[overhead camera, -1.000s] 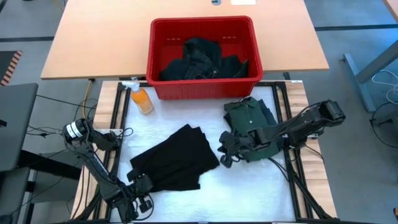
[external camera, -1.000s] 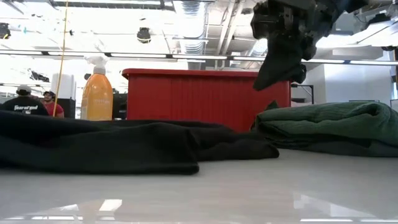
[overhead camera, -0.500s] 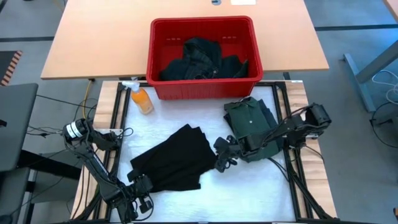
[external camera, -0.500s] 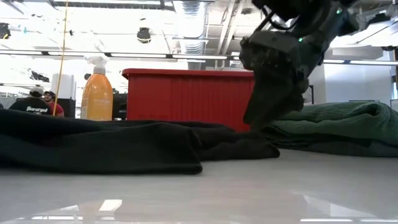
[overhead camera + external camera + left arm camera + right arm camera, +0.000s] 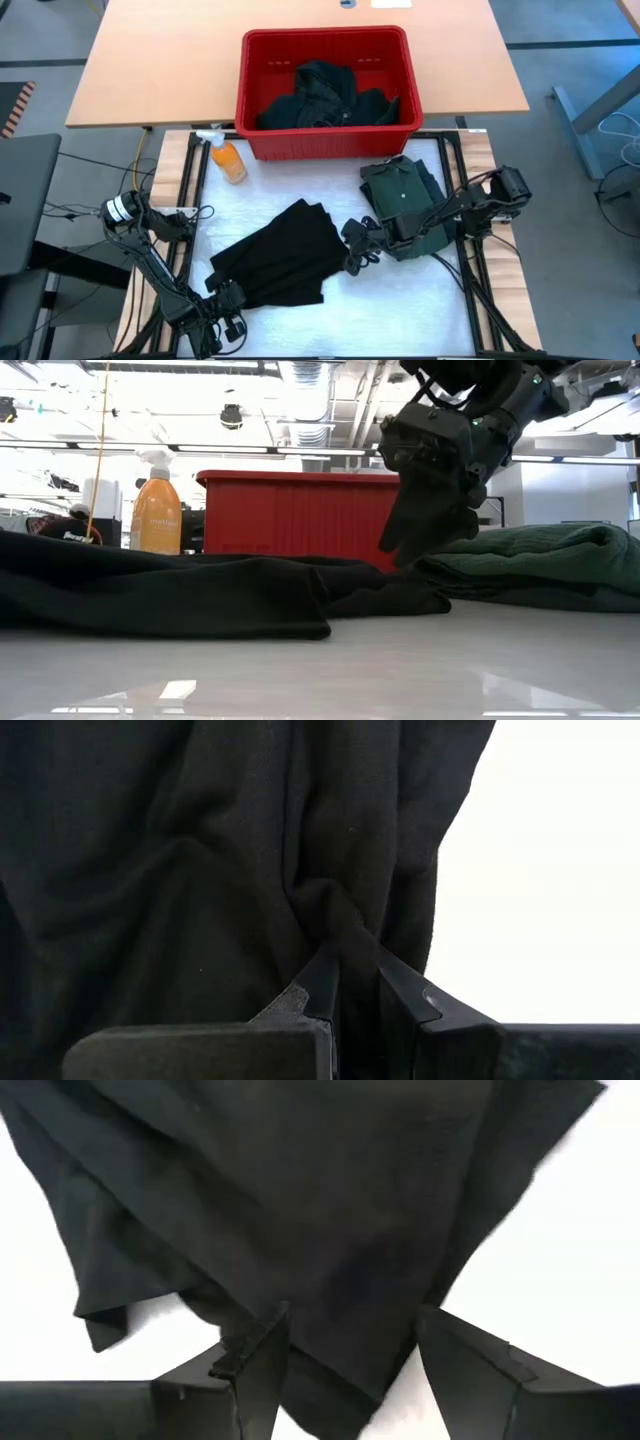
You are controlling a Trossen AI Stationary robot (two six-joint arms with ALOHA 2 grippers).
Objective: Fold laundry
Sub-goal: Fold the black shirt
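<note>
the black garment (image 5: pixel 280 257) lies spread in loose folds across the middle of the white table (image 5: pixel 420 300), running diagonally from its near left corner up toward the centre. the left gripper (image 5: pixel 228 297) sits at that near left corner, at the table's front edge, and in the left wrist view its jaws are pinched shut on a bunched fold of the black garment (image 5: pixel 200 870). the right gripper (image 5: pixel 360 245) hangs at the garment's right edge, between it and the folded green shirt (image 5: pixel 403 200); its jaws stand apart, and the right wrist view shows both fingers (image 5: pixel 255 1355) spread over the black cloth's (image 5: pixel 330 1220) edge, with nothing held between them. in the low view the right gripper (image 5: pixel 420 525) is tilted down, its tips just above the cloth where black (image 5: pixel 180 595) meets green (image 5: pixel 540 565).

the green shirt lies folded, collar up, on the right part of the table, just in front of the red basket (image 5: pixel 325 48). the basket stands at the table's far edge and holds more dark garments (image 5: pixel 325 95) heaped inside. an orange spray bottle (image 5: pixel 226 157) lies near the basket's left front corner, close to the table's left edge.

bare white surface shows along the front edge to the right of the black garment, and in a strip on the left between the bottle and the cloth. the right arm reaches over the green shirt from the table's right side.
</note>
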